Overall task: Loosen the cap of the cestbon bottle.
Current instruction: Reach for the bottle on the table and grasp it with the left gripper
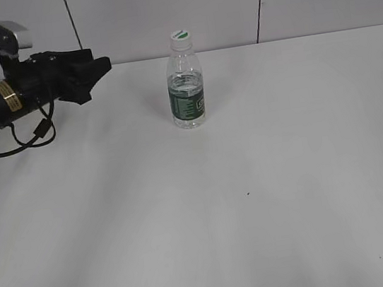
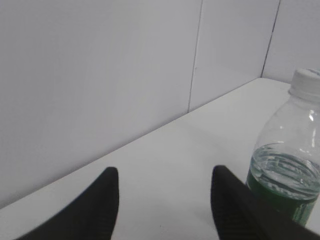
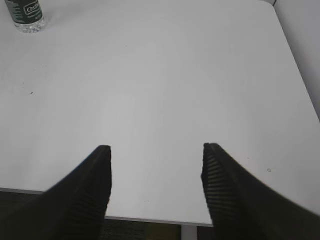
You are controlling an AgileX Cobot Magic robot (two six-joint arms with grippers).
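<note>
The cestbon bottle point(image 1: 186, 87) stands upright toward the 12 o'clock side of the table point(image 1: 256, 198), its cap point(image 1: 180, 39) on and nothing touching it, so we judge the approach step is in hand. The left gripper point(image 1: 99, 69) sits at its 9 o'clock, apart, fingers point(image 2: 102, 200) spread and empty; the right gripper point(image 3: 155, 170) is well apart, likewise spread and empty. Next, we judge, one must clamp the body while the other takes the cap.

Left tool point(image 1: 99, 67) parted, empty, level, right tool point(image 3: 156, 150) parted, empty
</note>
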